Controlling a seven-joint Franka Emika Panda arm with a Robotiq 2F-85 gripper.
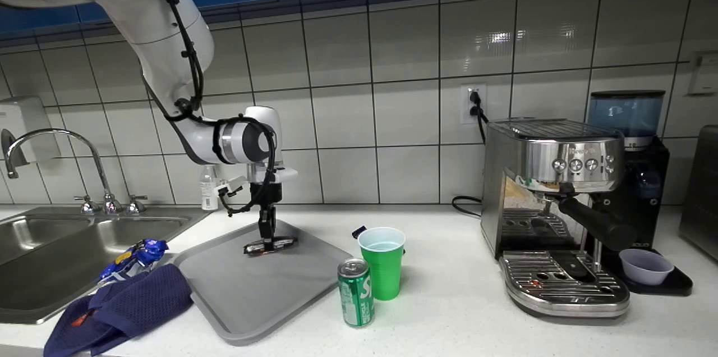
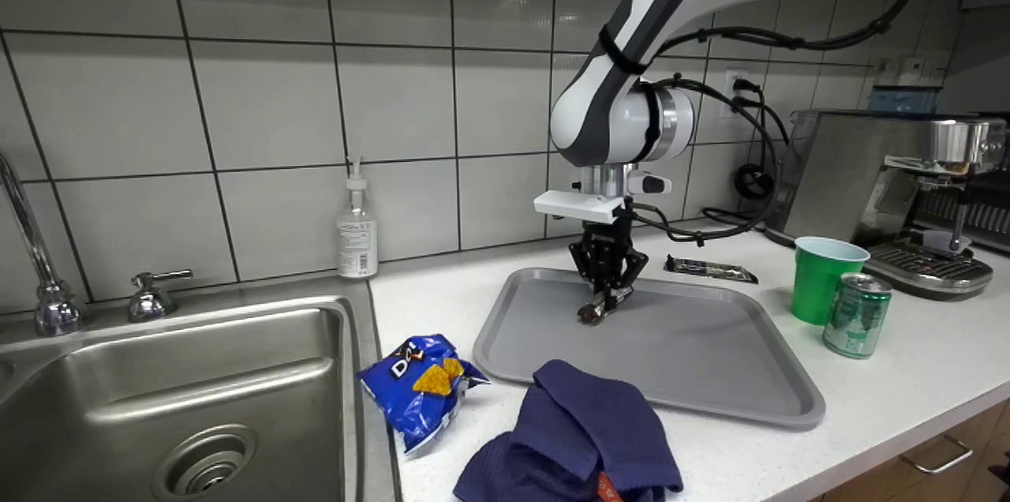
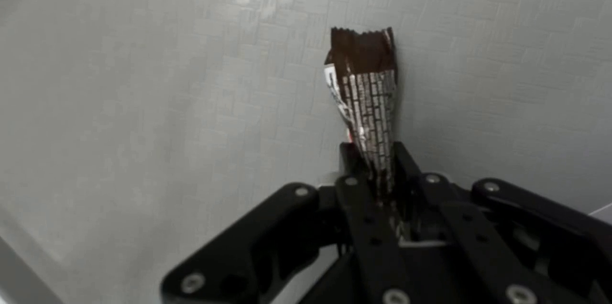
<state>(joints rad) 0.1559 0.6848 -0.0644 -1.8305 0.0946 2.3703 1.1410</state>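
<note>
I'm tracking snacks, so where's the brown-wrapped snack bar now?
In the wrist view, the brown-wrapped snack bar is right of center, pinched in the gripper, over the gray tray.

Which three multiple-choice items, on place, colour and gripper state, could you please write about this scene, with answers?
1. The green metal can stands:
A) in the steel sink
B) beside the green plastic cup
C) on the silver coffee machine

2. The crumpled textured cloth is:
A) white
B) yellow
C) dark blue

3. The black gripper is:
A) shut on the brown wrapped bar
B) wide open
C) out of view

1 B: both exterior views show them adjacent.
2 C: its fabric looks dark blue.
3 A: the wrist view shows jaws pinching the bar.
</note>
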